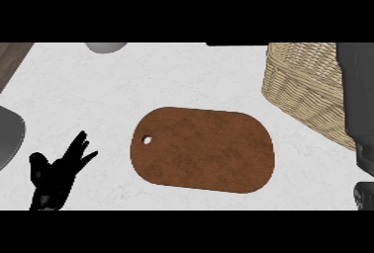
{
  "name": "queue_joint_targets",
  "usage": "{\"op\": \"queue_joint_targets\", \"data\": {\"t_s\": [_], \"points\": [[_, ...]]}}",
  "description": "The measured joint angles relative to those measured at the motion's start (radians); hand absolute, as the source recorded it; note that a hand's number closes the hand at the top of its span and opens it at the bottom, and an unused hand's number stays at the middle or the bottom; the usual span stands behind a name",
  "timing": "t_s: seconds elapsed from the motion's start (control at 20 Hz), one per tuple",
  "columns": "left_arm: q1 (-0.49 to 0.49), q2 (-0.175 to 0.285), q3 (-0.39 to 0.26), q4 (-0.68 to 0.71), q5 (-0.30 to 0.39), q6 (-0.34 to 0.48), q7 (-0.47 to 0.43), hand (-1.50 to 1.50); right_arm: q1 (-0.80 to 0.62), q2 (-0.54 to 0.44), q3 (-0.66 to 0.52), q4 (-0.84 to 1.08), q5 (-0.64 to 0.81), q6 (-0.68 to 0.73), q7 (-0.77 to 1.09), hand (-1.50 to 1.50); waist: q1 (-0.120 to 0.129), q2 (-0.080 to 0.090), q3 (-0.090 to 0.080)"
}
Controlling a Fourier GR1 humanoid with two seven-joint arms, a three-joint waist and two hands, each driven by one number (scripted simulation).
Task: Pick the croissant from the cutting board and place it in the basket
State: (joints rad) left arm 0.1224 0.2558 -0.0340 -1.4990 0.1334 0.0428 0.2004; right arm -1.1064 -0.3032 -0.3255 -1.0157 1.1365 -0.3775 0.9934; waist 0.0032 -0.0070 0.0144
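The brown cutting board (203, 150) lies in the middle of the white counter with a small hole near its left edge; nothing lies on it. No croissant shows anywhere. The woven basket (303, 89) stands at the upper right, its right side hidden behind my grey right forearm (358, 99), which runs up the right edge and out past the top of the view, so the right hand does not show. My left hand (55, 173) rests open at the lower left, fingers up, left of the board and apart from it.
A grey rounded object (106, 47) sits at the top edge, and another grey round shape (7, 138) is cut off at the left edge. A dark wooden surface (11, 57) fills the top left corner.
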Motion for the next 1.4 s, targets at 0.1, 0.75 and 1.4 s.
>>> {"op": "queue_joint_targets", "data": {"t_s": [0.1, 0.75, 1.4], "points": [[0.000, 0.003, 0.001, -0.008, -0.002, 0.002, 0.015, 0.00, 0.033, 0.007, -0.025, -0.021, -0.028, -0.025, -0.014, 1.50, -0.001, 0.000, 0.000], [-0.004, 0.007, 0.015, -0.013, -0.003, -0.007, 0.045, 0.00, 0.245, -0.046, -0.085, -0.010, -0.054, -0.089, -0.093, 1.50, -0.005, -0.001, -0.002], [0.002, -0.010, 0.016, -0.014, -0.035, 0.006, 0.054, 0.00, 0.388, -0.077, -0.032, -0.236, -0.052, 0.021, -0.081, -1.50, -0.010, -0.007, -0.001]]}}
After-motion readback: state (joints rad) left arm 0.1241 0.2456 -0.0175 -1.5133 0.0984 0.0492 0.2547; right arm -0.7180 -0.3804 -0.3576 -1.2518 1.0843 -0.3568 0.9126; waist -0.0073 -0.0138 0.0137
